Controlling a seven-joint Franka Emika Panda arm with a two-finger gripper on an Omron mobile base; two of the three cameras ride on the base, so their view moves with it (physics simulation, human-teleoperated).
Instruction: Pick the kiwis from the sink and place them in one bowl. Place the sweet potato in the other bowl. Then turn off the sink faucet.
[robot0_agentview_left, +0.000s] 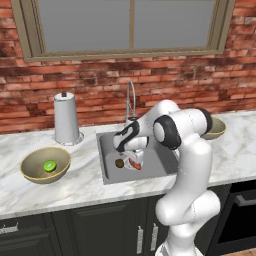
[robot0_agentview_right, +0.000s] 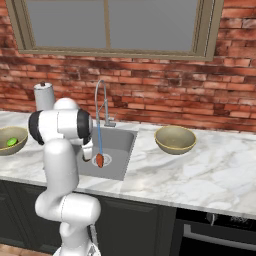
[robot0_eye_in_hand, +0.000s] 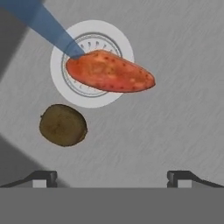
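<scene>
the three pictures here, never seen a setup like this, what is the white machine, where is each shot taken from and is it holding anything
The white machine is a robot arm in a simulated kitchen. Two pictures come from cameras behind it, one on its left and one on its right, looking down at the marble counter. The third comes from a camera on its hand, looking straight down into the sink.

Its end effector is open and holds nothing; it hangs over the sink. Below it lie an orange-red sweet potato on the drain and a brown kiwi beside it. Water runs from the faucet onto the sweet potato.

A green kiwi sits in the left bowl. The right bowl is empty. A paper-towel holder stands by the wall.
</scene>
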